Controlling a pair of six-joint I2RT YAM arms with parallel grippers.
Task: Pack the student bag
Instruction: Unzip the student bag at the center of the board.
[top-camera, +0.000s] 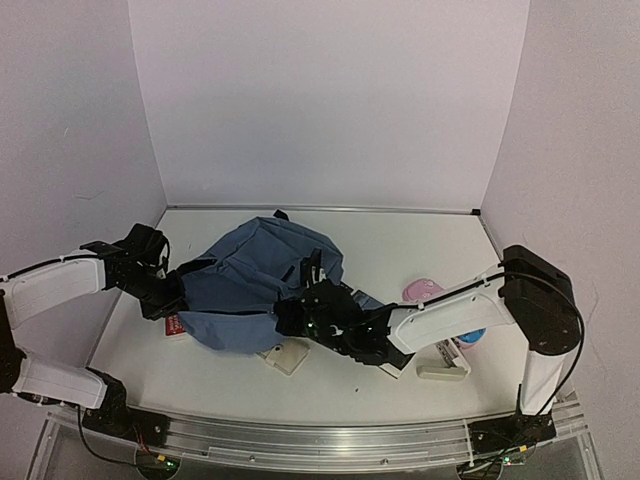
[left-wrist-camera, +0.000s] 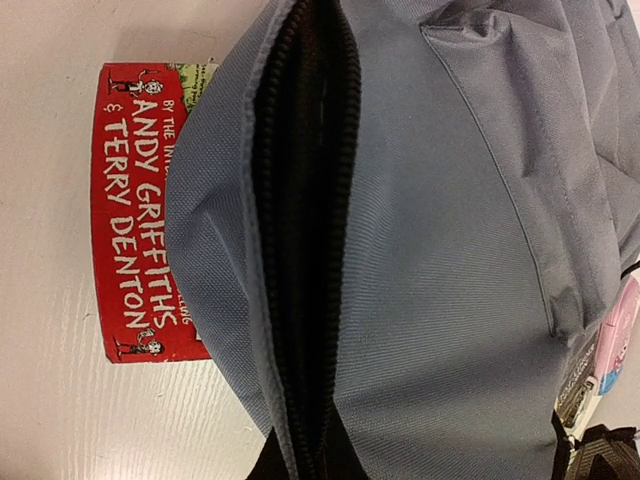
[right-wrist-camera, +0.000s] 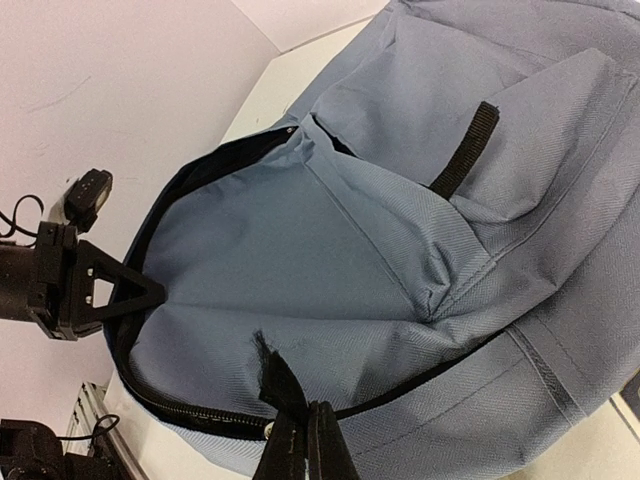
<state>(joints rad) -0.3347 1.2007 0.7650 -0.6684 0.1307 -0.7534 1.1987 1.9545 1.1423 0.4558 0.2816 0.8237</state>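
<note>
**Holding the Bag's Mouth Open**

The student bag (top-camera: 255, 285) lies slumped on its side in the middle of the table (top-camera: 430, 235), with its main zip opening (right-wrist-camera: 200, 170) running across its front between my grippers. My right gripper (right-wrist-camera: 303, 432) has its jaws pressed together on the black zip tab (right-wrist-camera: 268, 372) at one edge of that opening. My left gripper (right-wrist-camera: 150, 290) is pinched tight on the rim at its end, as far as I can judge (my own left wrist view shows the dark slot and my fingertips on the rim). Between the two holds the mouth gapes a little, but the cloth sags.

To do this well I should draw both holds apart and slightly upward, evenly, so the slot widens without dragging the bag. A red paperback (left-wrist-camera: 135, 210) lies partly under the bag's left edge, and a pink object (top-camera: 422, 290) sits near its right side. Both look unpacked.
</note>
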